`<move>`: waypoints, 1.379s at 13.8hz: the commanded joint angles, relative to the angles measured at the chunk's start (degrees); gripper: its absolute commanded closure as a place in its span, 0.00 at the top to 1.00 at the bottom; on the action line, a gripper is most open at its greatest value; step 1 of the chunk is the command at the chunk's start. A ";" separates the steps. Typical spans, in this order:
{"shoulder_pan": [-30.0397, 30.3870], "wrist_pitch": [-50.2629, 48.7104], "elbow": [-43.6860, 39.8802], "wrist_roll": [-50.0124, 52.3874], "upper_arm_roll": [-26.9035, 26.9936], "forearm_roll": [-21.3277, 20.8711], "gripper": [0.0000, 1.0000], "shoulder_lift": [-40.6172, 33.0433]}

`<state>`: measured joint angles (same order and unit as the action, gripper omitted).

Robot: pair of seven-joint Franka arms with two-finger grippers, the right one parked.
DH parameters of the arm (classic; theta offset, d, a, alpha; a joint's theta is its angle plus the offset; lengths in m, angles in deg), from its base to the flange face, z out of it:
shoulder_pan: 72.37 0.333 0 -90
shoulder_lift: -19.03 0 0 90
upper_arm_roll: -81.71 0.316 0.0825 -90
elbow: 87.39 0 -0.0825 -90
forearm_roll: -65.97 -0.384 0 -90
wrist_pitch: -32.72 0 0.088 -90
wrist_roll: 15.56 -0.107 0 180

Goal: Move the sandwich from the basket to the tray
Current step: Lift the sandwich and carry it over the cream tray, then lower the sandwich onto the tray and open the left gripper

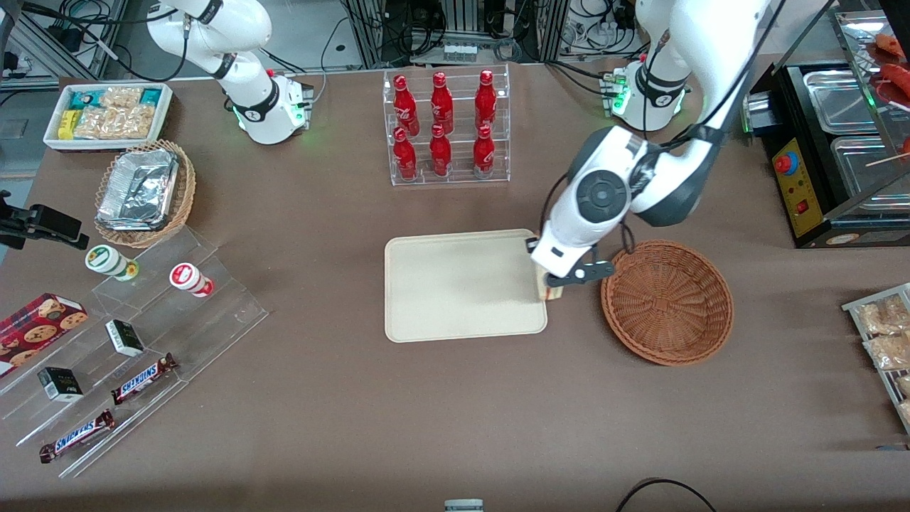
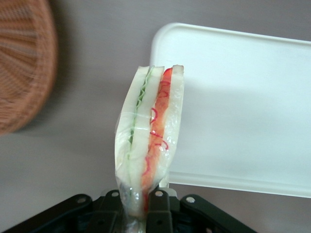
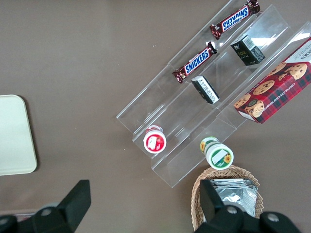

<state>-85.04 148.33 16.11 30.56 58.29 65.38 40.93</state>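
Gripping the sandwich (image 2: 148,141) by one end, the gripper (image 2: 138,204) is clamped tight on it, its long axis pointing away from the fingers, just off the tray (image 1: 462,313) edge nearest the basket (image 1: 668,302); the tray's bare middle lies farther from the basket.

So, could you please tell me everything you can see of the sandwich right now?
The sandwich is a wedge of pale white bread in clear plastic wrap, with a green layer along one slice and red and orange filling along the next. The gripper is shut on one end of it, so it stands out edge-on from the fingers, clear of any surface. It hangs between the basket and the tray, at the tray's edge, not yet set down.
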 commanded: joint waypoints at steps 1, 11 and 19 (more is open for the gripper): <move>-5.68 -0.56 -8.38 5.80 0.31 -1.25 0.00 7.00; -13.43 6.91 -17.79 25.24 0.31 -13.73 0.00 19.31; -15.98 6.47 -21.32 29.02 0.84 -15.23 0.00 23.45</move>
<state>-100.23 155.44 -3.05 57.78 58.66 51.53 62.86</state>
